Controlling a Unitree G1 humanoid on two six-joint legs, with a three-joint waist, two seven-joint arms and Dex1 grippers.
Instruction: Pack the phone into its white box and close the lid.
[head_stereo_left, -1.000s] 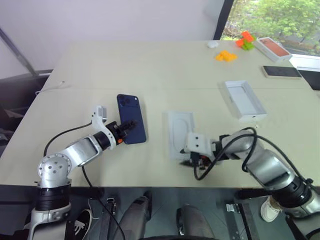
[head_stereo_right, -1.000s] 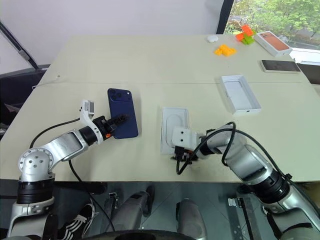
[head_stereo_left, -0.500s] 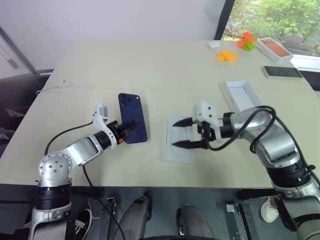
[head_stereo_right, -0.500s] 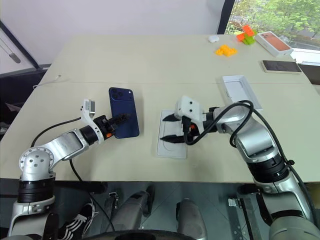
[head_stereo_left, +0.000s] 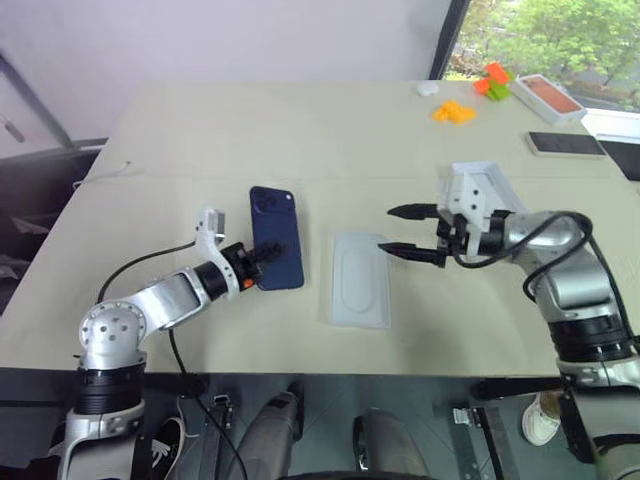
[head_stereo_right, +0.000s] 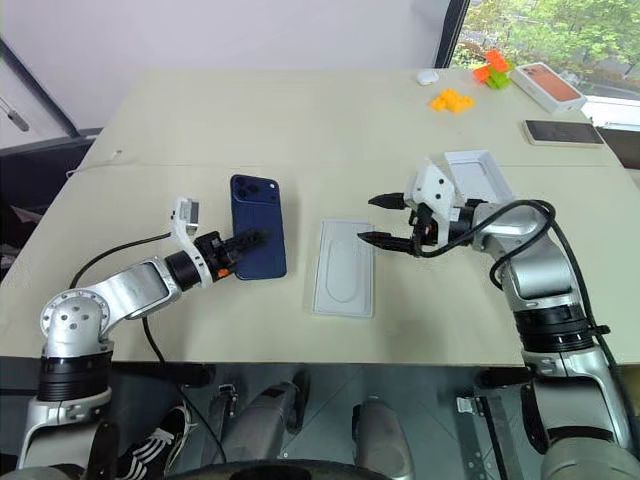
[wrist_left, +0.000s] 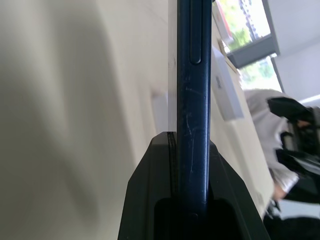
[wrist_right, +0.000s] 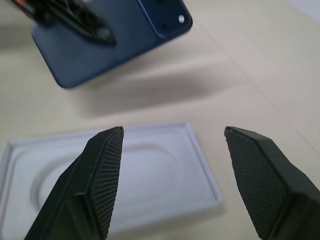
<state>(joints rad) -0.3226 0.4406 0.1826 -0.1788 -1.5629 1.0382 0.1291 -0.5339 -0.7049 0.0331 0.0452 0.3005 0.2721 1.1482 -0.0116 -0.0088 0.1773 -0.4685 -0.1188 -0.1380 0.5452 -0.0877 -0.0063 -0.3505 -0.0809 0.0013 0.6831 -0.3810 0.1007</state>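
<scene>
left gripper (head_stereo_left: 258, 262) pinching phone (head_stereo_left: 276, 237) by its edge | right gripper (head_stereo_left: 414, 231) wide open, empty, above box (head_stereo_left: 358, 279) | risk: phone slips or misses recess

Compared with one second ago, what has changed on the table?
The right gripper rose from the table's near edge, by the white box, and now hovers open beyond that box. The left gripper keeps its hold on the phone. The lid lies where it did.
</scene>
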